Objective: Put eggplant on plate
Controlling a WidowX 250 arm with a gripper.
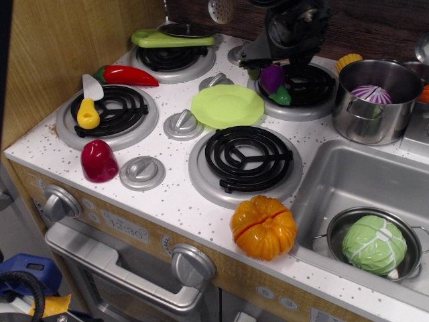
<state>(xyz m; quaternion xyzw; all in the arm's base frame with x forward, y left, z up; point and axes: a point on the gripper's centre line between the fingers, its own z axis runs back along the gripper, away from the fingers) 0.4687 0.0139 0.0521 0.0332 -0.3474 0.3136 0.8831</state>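
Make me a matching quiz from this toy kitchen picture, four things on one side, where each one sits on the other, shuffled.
Things:
1. eggplant
2. plate
3. pumpkin
4. cabbage

Places:
A. in the strainer in the sink
B. front edge of the counter
C. on the back right burner, under the gripper
D. on the counter between the burners

Pairs: 1-C, 2-D, 3-B, 4-A
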